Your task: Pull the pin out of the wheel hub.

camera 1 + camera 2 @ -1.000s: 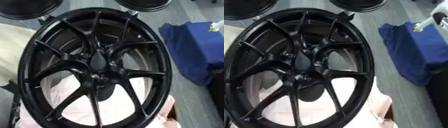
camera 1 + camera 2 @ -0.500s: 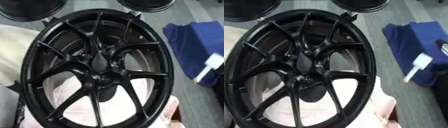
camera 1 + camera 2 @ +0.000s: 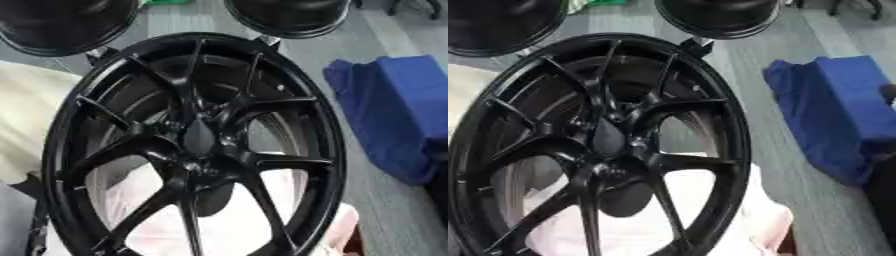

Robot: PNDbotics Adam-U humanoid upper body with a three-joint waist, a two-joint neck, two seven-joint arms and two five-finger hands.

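A big black wheel (image 3: 194,145) is seen from above, and it fills most of both views. It is tilted, with its top edge far away and its bottom edge close. It is laid on a pale pink cloth (image 3: 227,227), which can be seen through the gaps between the spokes. The cloth is probably put there so the wheel is kept soft and safe from scratches.

The wheel hub (image 3: 199,139) is found in the middle, where all the spokes meet. A dark pointed cap shape is seen there. A pin cannot be picked out in the hub; everything there is black, so it cannot be told if the pin is in place or already gone.

Only a bit of a robot hand is seen, at the right edge of the right eye view. So the state of the fingers cannot be told, and nothing is being held that can be seen.

A blue cloth (image 3: 833,110) is lying on the grey floor to the right, well apart from the wheel. Two more black wheels (image 3: 719,15) are standing behind, near the top edge.

To do the job, a hand would need to be brought down to the hub first.
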